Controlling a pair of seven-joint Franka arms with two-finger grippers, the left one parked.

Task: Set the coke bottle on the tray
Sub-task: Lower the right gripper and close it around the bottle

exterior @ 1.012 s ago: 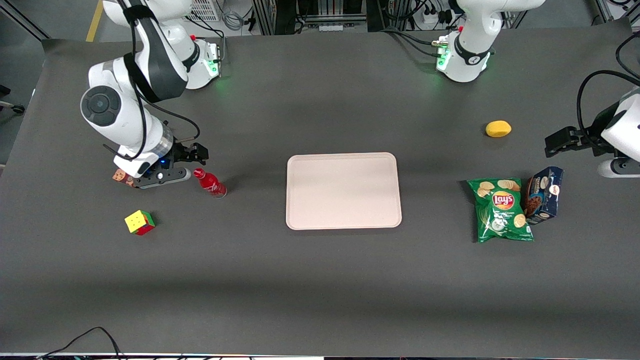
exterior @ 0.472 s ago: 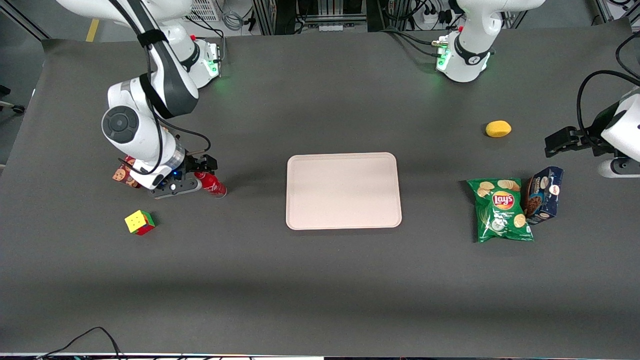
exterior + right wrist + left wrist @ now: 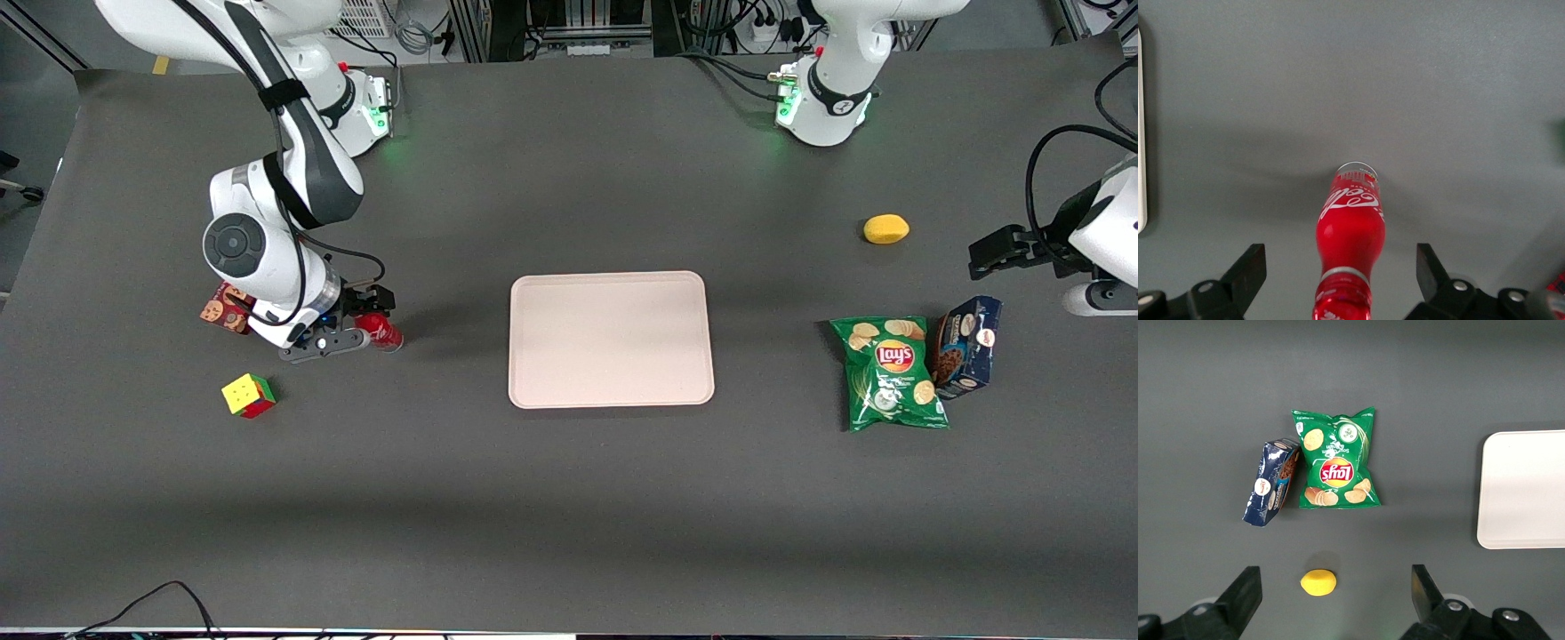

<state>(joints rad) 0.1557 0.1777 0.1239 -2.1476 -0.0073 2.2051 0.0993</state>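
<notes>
The coke bottle [image 3: 385, 333], slim and red with white script, stands upright on the dark table toward the working arm's end. My right gripper [image 3: 360, 322] is above its top and hides its cap in the front view. In the right wrist view the gripper [image 3: 1341, 267] is open, with one finger [image 3: 1253, 261] on each side of the bottle's [image 3: 1350, 233] neck, clear of it. The pale pinkish-beige tray [image 3: 611, 340] lies empty at the table's middle, away from the bottle. Its rim shows in the right wrist view [image 3: 1141, 133] and the left wrist view [image 3: 1525, 487].
A red cookie box [image 3: 222, 308] lies beside my arm, and a colour cube [image 3: 248, 395] sits nearer the front camera. Toward the parked arm's end lie a green Lay's bag [image 3: 892, 373], a blue cookie box [image 3: 966, 347] and a yellow lemon [image 3: 885, 229].
My right arm has moved down toward the bottle. The gripper, earlier higher above the bottle's cap, now straddles its top. The bottle has not moved.
</notes>
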